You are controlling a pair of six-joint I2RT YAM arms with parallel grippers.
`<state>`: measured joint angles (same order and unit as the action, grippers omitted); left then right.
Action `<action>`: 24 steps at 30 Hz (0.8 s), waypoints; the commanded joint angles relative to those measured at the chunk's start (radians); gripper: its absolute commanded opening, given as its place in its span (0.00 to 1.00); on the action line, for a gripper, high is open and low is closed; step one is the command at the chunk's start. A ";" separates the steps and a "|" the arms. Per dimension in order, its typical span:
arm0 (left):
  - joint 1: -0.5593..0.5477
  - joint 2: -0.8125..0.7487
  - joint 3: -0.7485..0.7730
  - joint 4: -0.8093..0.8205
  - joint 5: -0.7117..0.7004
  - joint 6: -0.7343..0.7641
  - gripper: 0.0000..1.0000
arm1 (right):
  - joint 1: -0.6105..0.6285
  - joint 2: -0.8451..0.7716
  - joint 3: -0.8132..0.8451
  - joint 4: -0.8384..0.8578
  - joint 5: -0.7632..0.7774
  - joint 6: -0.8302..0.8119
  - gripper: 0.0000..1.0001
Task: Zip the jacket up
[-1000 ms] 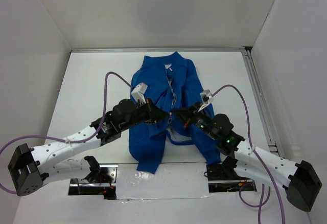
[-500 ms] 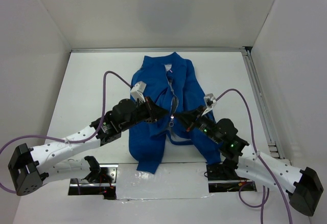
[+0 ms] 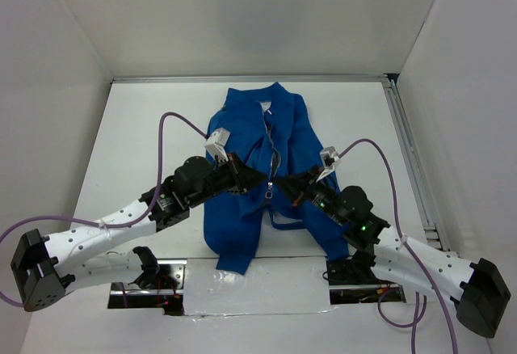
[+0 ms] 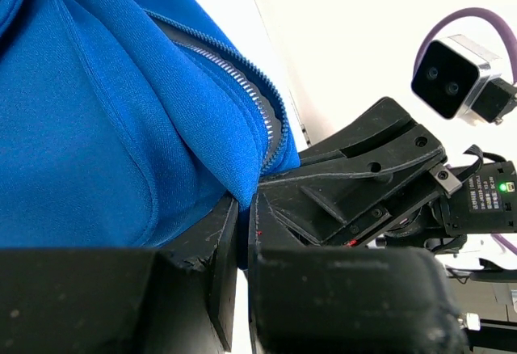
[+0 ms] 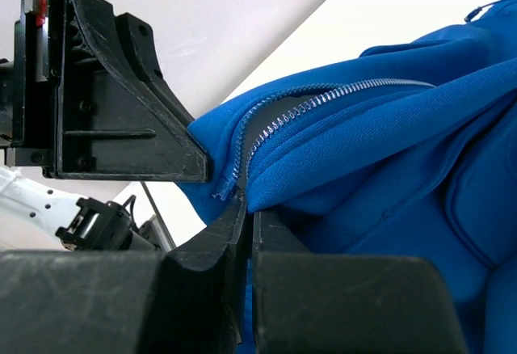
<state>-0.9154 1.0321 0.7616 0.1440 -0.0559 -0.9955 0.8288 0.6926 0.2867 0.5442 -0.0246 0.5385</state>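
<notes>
- Top external view: nearest the arm bases lies the hem of the jacket (image 3: 239,241), held up off the table (image 3: 145,128) at its front by the grippers. Its long axis runs straight away from the robot.
- At the hem, the left gripper (image 3: 258,181) and the right gripper (image 3: 284,184) meet nose to nose over the low end of the front opening. Each comes in from its own side, and neither is clearly the nearer.
- Left wrist view: the fingers (image 4: 218,241) are pinched, with only a slit between them, on the bottom corner of one front edge, where the zipper teeth (image 4: 242,79) end.
- Right wrist view: this arm's jaws are clamped on the other front edge, beside its own row of teeth. The slider cannot be made out.
- Farther off, the opening is only a narrow strip up to the collar (image 3: 273,94) at the far end. My judgement is that the two bottom ends already meet.
</notes>
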 commanded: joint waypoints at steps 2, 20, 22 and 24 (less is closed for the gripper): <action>-0.007 -0.015 0.019 0.078 0.007 0.001 0.00 | 0.010 -0.018 0.025 0.129 -0.008 0.000 0.00; -0.008 0.009 0.031 0.080 0.016 0.006 0.00 | 0.010 -0.022 0.037 0.131 -0.012 -0.006 0.00; -0.008 0.003 0.025 0.086 0.025 0.008 0.00 | 0.010 -0.013 0.043 0.128 0.006 -0.006 0.00; -0.007 -0.003 0.018 0.098 0.034 0.014 0.00 | 0.010 -0.007 0.048 0.125 0.022 -0.008 0.00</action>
<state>-0.9154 1.0458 0.7616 0.1429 -0.0532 -0.9970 0.8288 0.6853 0.2874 0.5537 -0.0299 0.5377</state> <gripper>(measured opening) 0.172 0.047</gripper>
